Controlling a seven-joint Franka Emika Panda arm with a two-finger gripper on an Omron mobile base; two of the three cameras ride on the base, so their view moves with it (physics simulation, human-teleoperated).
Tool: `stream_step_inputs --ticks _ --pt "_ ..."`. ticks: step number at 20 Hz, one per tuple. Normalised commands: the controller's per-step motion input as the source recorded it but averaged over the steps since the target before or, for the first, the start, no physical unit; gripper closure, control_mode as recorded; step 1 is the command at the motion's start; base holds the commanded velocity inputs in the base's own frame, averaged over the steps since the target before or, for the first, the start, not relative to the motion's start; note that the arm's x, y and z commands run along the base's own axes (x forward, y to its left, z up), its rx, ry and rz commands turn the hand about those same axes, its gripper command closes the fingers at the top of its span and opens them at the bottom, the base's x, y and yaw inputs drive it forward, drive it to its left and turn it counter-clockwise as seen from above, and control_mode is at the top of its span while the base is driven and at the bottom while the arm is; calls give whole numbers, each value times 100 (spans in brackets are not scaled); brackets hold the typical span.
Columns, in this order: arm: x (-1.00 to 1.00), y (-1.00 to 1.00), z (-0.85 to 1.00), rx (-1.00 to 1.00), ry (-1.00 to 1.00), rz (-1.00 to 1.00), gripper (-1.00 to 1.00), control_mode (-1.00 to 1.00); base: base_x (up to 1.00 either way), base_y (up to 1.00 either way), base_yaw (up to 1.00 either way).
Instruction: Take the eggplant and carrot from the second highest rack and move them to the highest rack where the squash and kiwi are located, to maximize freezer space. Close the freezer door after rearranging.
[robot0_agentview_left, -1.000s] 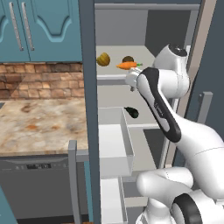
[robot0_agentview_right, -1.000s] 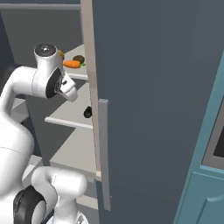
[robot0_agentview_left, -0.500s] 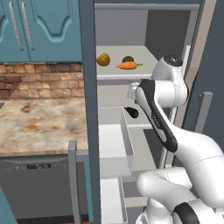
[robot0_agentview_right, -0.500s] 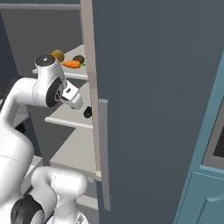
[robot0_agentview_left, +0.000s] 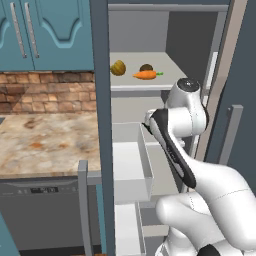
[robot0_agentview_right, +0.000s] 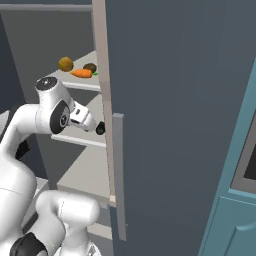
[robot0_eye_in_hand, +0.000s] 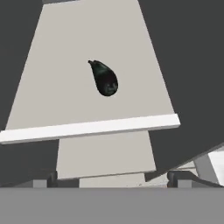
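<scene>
On the freezer's (robot0_agentview_left: 100, 100) top rack we see the squash (robot0_agentview_left: 118, 67) at left, then the kiwi (robot0_agentview_left: 146, 68) with the carrot (robot0_agentview_left: 146, 75) just in front. One rack down, the eggplant (robot0_eye_in_hand: 104, 78) lies alone. Our gripper (robot0_eye_in_hand: 111, 180) faces it, jaws spread wide, nothing held.

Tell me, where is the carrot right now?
The carrot lies on the freezer's top shelf, just in front of the kiwi, with the squash to its left.
</scene>
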Motion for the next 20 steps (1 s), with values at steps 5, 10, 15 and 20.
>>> stream_step_inputs --ticks 5,10,15,20 --pt "6 -13 -27 -7 -1 23 -100 -100 0 0 0" --pt "23 -2 -25 -2 -1 13 -100 -100 0 0 0" --pt "32 0 -17 -1 0 0 -100 -100 0 0 0" --pt "32 0 -16 -2 0 0 -100 -100 0 0 0"
